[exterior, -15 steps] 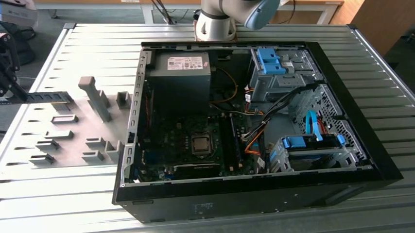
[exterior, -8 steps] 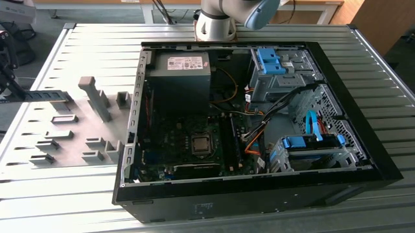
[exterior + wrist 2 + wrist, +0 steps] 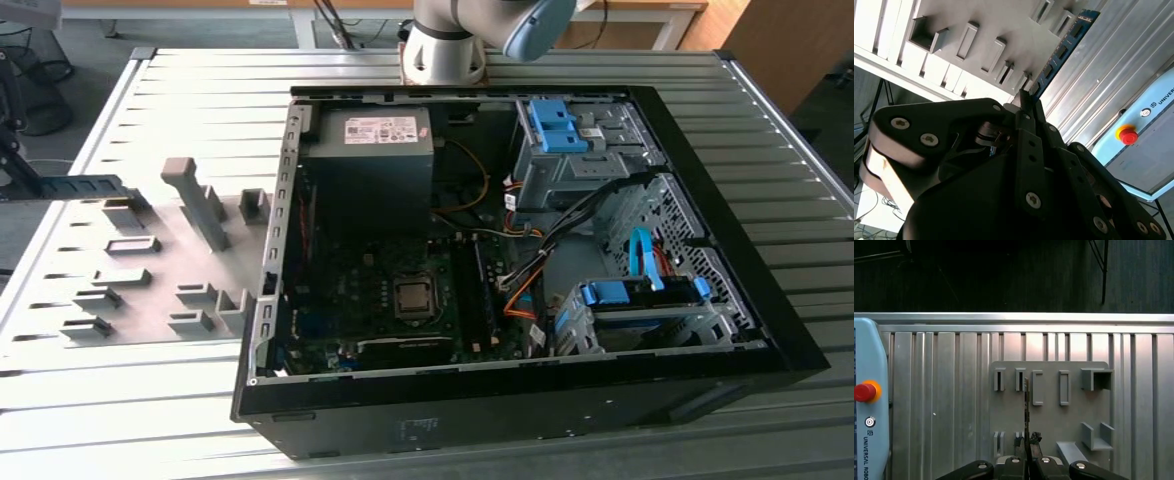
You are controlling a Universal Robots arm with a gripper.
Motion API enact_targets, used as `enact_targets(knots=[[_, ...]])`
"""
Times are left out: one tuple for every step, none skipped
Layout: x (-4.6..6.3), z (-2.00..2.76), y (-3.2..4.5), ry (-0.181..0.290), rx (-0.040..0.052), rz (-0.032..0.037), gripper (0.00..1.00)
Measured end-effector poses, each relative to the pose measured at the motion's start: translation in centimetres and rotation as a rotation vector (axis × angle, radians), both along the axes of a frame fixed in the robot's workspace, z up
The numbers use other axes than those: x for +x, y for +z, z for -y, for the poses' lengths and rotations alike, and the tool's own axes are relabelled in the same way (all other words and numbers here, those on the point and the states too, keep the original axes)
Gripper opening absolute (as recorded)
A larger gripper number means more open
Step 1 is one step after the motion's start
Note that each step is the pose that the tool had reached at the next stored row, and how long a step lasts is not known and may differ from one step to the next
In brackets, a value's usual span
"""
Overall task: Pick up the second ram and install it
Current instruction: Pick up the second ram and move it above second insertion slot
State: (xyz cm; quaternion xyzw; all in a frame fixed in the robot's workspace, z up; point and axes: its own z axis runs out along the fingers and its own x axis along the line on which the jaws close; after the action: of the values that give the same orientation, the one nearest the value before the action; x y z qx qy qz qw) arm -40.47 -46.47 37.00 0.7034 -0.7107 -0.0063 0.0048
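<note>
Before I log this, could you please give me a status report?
Gripper shut on ram. Ram at fixture plate, away from case. Nothing blocking it.

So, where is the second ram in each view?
Exterior view: second ram at the exterior view's far left, by the grey fixture plate.
Second wrist view: blue strip running from the claw beside the plate's edge.
First wrist view: thin edge-on line over the plate.
Shared landmark: that plate.

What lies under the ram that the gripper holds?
The grey fixture plate with its slots, on the ribbed table. The held end of the second ram is covered by the gripper.
</note>
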Motion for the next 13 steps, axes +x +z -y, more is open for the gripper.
enact_targets(knots=[[0.00, 0.00, 0.13, 0.000, 0.0000, 0.0000, 0.14], [0.00, 0.00, 0.23, 0.000, 0.0000, 0.0000, 0.14], [0.00, -0.01, 0.32, 0.000, 0.0000, 0.0001, 0.14], [0.00, -0.01, 0.43, 0.000, 0.0000, 0.0001, 0.14], [0.00, -0.01, 0.55, 0.000, -0.0001, 0.0000, 0.14], [0.00, -0.01, 0.66, 0.000, 0.0000, 0.0000, 0.14], [0.00, -0.01, 0.76, 0.000, -0.0001, 0.0000, 0.14], [0.00, -0.01, 0.85, 0.000, 0.0000, 0.0000, 0.14], [0.00, -0.01, 0.90, 0.000, 0.0000, 0.0000, 0.14], [0.00, -0.01, 0.94, 0.000, 0.0000, 0.0001, 0.14], [0.00, -0.01, 0.99, 0.000, 0.0000, 0.0000, 0.14], [0.00, -0.01, 1.04, 0.000, 0.0000, 0.0000, 0.14], [0.00, -0.01, 1.12, 0.000, 0.0000, 0.0000, 0.14]])
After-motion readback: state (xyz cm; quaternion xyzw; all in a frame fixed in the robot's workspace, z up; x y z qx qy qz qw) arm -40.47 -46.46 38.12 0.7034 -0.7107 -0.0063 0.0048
